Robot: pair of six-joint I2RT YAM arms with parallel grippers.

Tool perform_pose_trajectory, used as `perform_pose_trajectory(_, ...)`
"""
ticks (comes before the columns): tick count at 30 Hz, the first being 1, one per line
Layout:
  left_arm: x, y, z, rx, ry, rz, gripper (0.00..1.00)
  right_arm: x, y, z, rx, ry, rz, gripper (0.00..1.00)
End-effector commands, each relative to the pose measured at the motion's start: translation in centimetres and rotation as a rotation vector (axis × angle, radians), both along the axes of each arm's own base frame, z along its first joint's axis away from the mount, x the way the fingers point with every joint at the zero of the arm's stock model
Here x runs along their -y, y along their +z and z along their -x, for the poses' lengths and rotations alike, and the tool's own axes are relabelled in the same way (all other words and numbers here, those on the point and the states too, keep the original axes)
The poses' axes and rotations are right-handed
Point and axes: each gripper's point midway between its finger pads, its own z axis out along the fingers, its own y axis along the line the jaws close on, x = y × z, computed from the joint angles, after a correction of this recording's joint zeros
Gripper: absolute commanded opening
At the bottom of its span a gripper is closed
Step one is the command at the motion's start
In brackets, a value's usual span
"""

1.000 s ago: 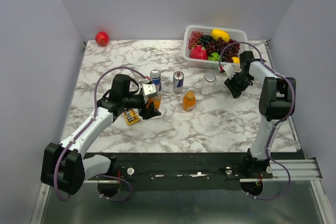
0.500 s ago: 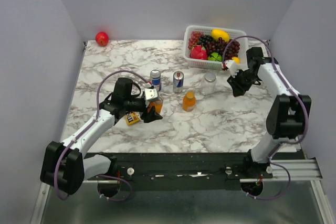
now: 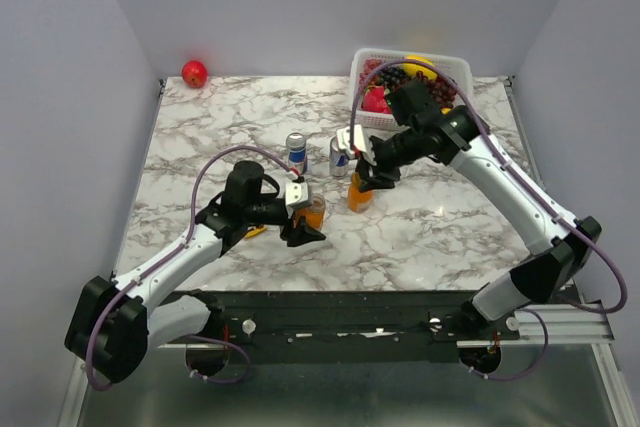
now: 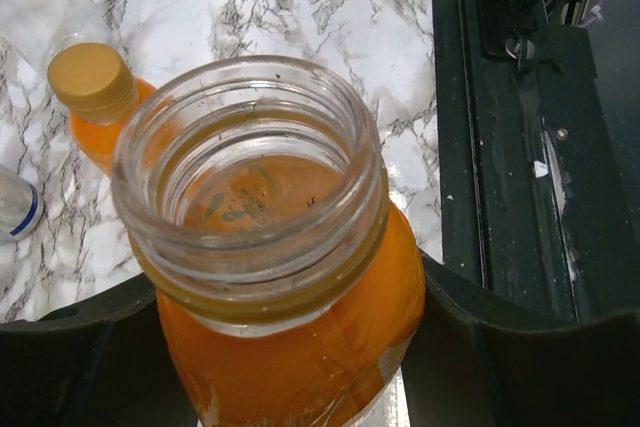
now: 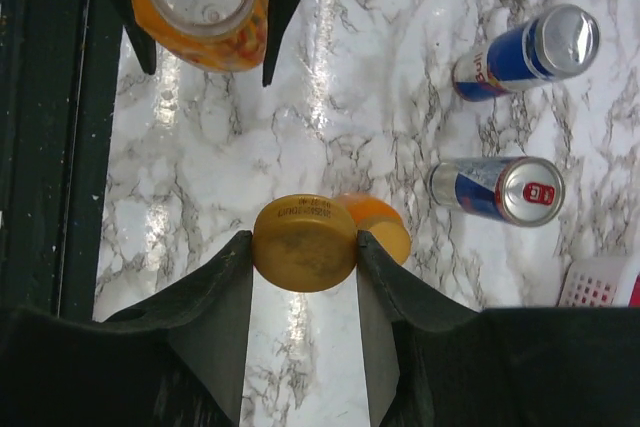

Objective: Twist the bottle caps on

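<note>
Top view overhead; wrist views close, both showing open bottle [image 4: 300, 337].

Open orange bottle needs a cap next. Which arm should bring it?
Right, most likely. The right gripper pinches a gold cap, while the left gripper is clamped on the open orange bottle, mouth up, so it should just hold steady.

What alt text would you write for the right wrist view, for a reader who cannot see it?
The right end effector grips a round gold cap, with an orange bottle showing just behind it. An uncapped orange bottle is at top left and two drink cans are at right.
</note>
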Motion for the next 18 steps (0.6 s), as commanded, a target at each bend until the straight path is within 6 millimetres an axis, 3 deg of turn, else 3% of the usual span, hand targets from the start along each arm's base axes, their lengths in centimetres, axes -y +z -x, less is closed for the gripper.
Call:
perform_pose_trajectory(1,0.2,0.6,0.9,0.065,-0.063,-0.006,0.0,-3.2,1.3,0.7,-0.037,0.054,-0.007,0.41)
perform_pose_trajectory(3,0.2,0.6,0.9,0.083,-0.068,-0.018,0.0,-4.5,1.1,1.3,-0.052,0.094,0.002,0.41)
perform_pose_trajectory(4,0.1,0.5,0.9,0.088,-0.067,-0.025,0.0,-5.1,2.1,1.4,-0.031,0.111,-0.012,0.41)
perform_pose_trajectory(8,-0.1,0.6,0.8,0.124,-0.064,-0.032,0.0,-6.7,2.2,3.7,-0.063,0.216,-0.004,0.41)
perform_pose_trajectory(13,-0.1,0.8,0.7,0.144,-0.057,-0.027,0.0,-8.1,0.6,6.2,-0.071,0.3,0.055,0.43)
perform_pose_trajectory(18,-0.3,1.0,0.6,0.173,-0.054,-0.03,0.0,-8.7,-0.1,6.5,-0.073,0.293,0.101,0.43)
